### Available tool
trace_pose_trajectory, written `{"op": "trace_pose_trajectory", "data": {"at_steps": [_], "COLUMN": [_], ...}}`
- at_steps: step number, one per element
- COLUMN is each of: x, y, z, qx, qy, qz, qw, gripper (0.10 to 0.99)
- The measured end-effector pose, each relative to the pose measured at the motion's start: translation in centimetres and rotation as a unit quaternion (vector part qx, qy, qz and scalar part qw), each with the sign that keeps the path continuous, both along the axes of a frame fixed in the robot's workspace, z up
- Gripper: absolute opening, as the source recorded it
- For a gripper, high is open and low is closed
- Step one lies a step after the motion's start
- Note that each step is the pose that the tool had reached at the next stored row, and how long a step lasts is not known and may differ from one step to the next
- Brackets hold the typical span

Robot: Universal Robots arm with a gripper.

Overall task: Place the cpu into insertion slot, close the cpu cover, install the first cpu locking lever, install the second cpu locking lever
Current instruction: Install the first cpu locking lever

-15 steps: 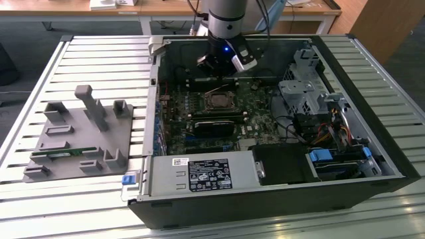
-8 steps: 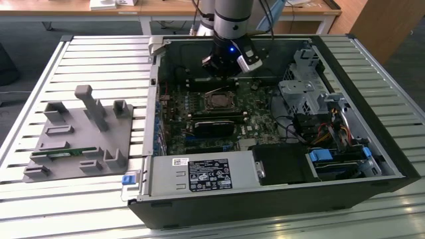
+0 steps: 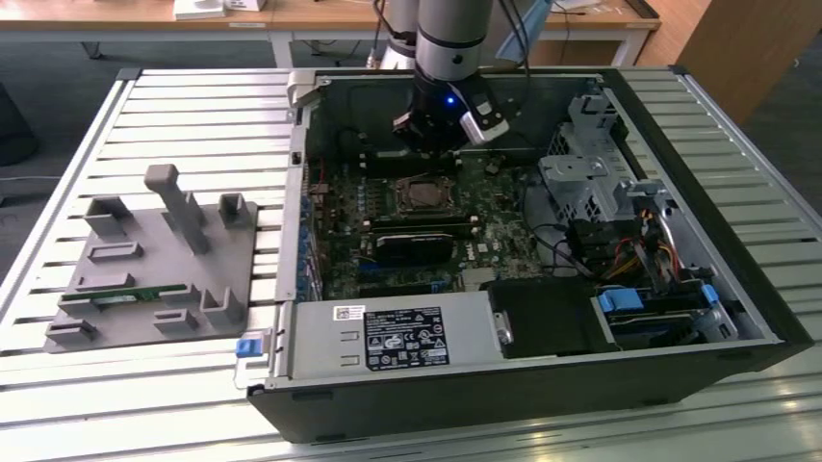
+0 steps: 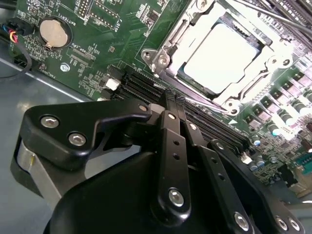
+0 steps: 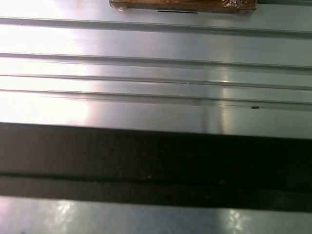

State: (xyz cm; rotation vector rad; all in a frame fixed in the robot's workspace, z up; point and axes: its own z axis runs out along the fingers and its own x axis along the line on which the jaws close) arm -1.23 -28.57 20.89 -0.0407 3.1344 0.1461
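— Where, then, do we find the cpu (image 4: 222, 56)?
— Seated in its motherboard (image 4: 112, 44) socket, with the cpu cover (image 4: 168, 41) framing it flat.
— And the gripper (image 4: 174, 100)?
— We see its fingers (image 4: 170, 124) pressed together, holding nothing, just beside the socket, above the black memory slots (image 4: 146, 87).
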Motion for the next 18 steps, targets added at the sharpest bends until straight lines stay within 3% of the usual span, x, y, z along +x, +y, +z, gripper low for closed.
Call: {"op": "trace_pose_trajectory", "data": {"at_steps": [9,18], "x": [0.05,0.06], "y": [0.00,0.01], "z": [-0.75,-0.82], "qx": [0.0000,-0.0014], "qy": [0.0000,-0.0001], "qz": [0.000,0.000], "qw": [1.0000,1.0000], "gripper": [0.106,0.106]}}
